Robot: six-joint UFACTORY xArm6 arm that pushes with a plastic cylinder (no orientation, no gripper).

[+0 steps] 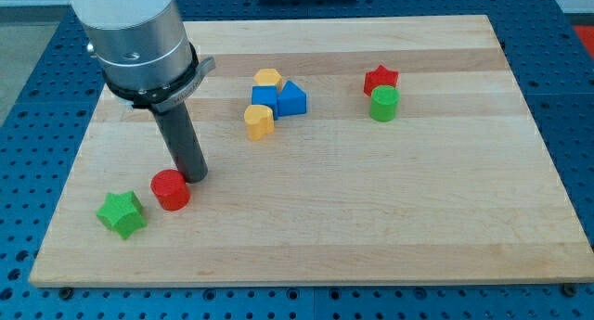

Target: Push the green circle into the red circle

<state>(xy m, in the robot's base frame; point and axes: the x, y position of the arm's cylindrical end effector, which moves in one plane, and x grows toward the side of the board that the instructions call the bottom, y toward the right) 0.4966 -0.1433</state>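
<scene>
Needing my tip (195, 175), fingerless rod beside red circle (171, 189) near bottom-left corner, behind green circle (383, 104) toward top-right corner, pushing diagonally down-left.

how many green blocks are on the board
2. The green circle stands toward the view's upper right, touching the red star just above it. The green star sits at the lower left, beside the red circle. None looks hidden.
</scene>
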